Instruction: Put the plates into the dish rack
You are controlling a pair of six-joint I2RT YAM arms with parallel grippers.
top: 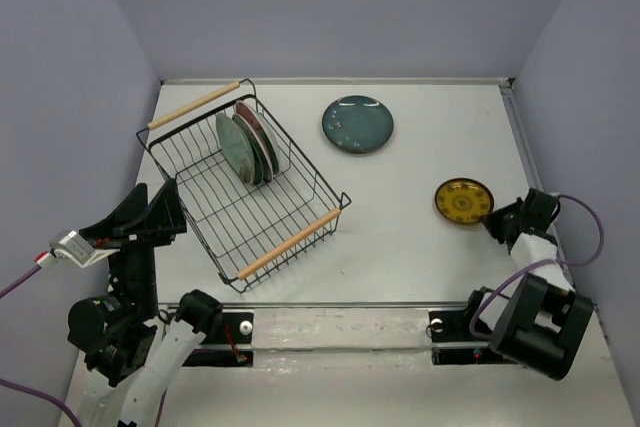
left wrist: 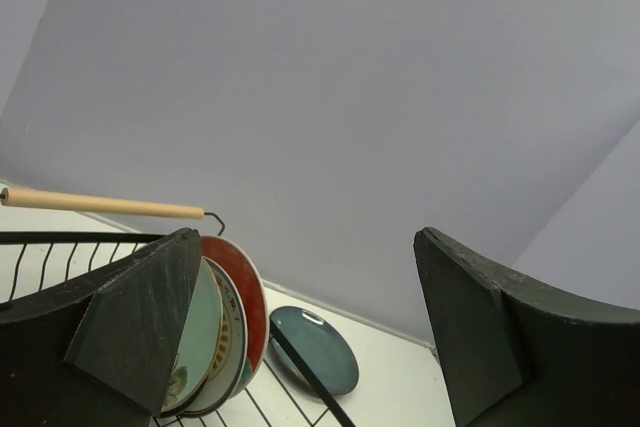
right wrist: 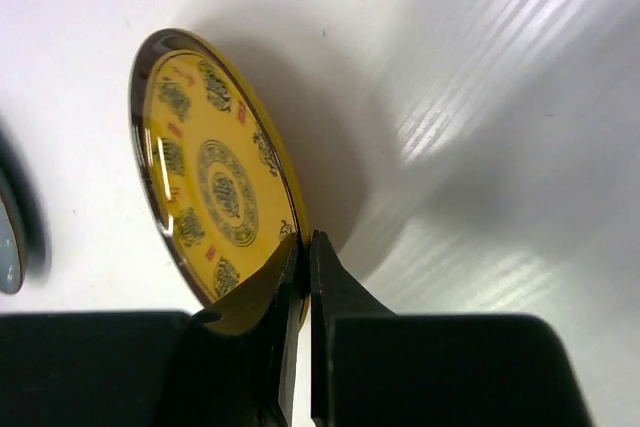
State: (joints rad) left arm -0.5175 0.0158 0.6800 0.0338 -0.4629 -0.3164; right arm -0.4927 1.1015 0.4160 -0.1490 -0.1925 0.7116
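Note:
The small yellow plate (top: 463,201) lies at the right of the table, and my right gripper (top: 493,219) is shut on its near rim. In the right wrist view the fingers pinch the edge of the yellow plate (right wrist: 215,177) at the right gripper (right wrist: 305,247). The dark teal plate (top: 357,124) lies flat at the back centre. The black wire dish rack (top: 290,244) stands at the left, with plates (top: 247,144) upright at its far end. Among them are a mint plate (left wrist: 200,332), a cream-orange plate (left wrist: 228,337) and a red plate (left wrist: 245,297). My left gripper (top: 150,212) hangs open beside the rack's left side.
The rack's two wooden handles (top: 195,105) run along its short ends. Purple walls close in the table at the back and both sides. The dark teal plate (left wrist: 320,347) shows beyond the rack's corner in the left wrist view, between the fingers of the open left gripper (left wrist: 308,247).

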